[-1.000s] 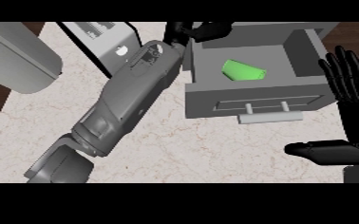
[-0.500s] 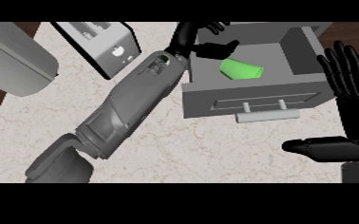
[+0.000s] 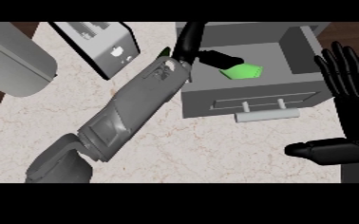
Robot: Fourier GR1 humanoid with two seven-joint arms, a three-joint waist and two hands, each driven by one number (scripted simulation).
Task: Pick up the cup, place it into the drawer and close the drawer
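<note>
My left hand hangs over the open grey metal drawer, fingers straight, tips cut off above, thumb overlapping the small green cup inside. My right hand rests open at the right edge.

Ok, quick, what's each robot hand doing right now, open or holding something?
Left robot hand: open, above the open drawer, holding nothing; cup lies inside.
Right robot hand: open, empty, resting at the view's right edge.

Pale marbled counter — grey toaster at the back, open grey drawer to its right
</note>
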